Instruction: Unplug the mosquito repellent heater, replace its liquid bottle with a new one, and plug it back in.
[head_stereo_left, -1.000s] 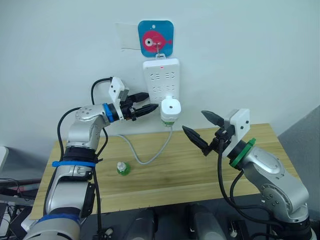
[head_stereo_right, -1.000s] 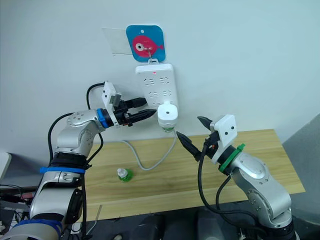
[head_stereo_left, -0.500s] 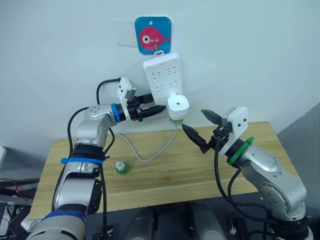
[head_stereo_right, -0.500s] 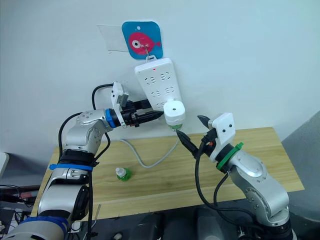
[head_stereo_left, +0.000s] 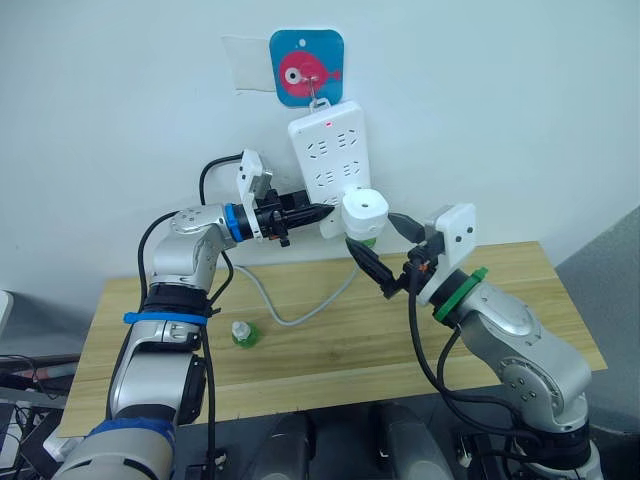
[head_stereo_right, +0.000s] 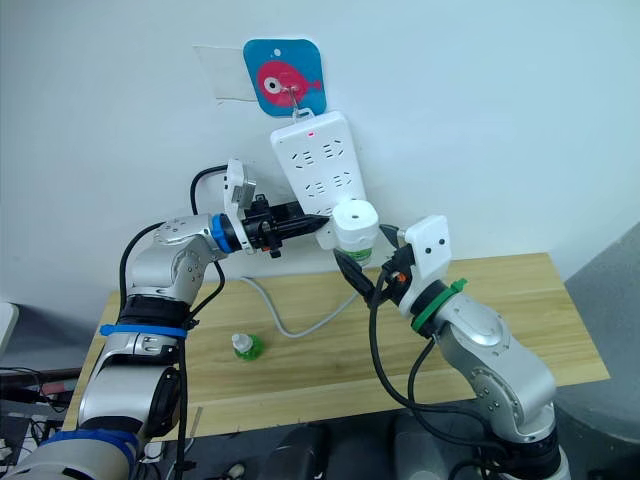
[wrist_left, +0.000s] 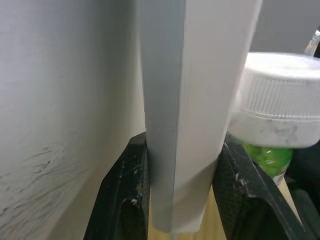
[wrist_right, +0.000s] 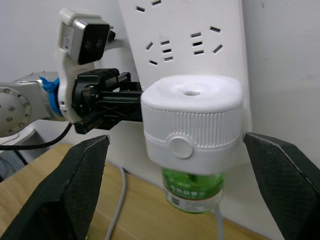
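The white mosquito repellent heater (head_stereo_left: 364, 209) is plugged into the low end of a hanging white power strip (head_stereo_left: 328, 160), with its green liquid bottle (wrist_right: 193, 190) screwed in below. My left gripper (head_stereo_left: 322, 211) is shut on the strip's lower edge; its fingers (wrist_left: 128, 196) press both faces of the strip (wrist_left: 195, 100). My right gripper (head_stereo_left: 371, 232) is open, and its fingers (wrist_right: 84, 189) stand wide on either side of the heater (wrist_right: 192, 119) without touching it. A second small green bottle (head_stereo_left: 243, 335) with a white cap stands on the table.
The strip hangs from a hook on a blue fish sticker (head_stereo_left: 306, 68) on the white wall. Its grey cable (head_stereo_left: 292, 314) loops down over the wooden table (head_stereo_left: 500, 325).
My left gripper moved in and closed on the power strip, which now hangs tilted. My right gripper moved left until its open fingers straddle the heater.
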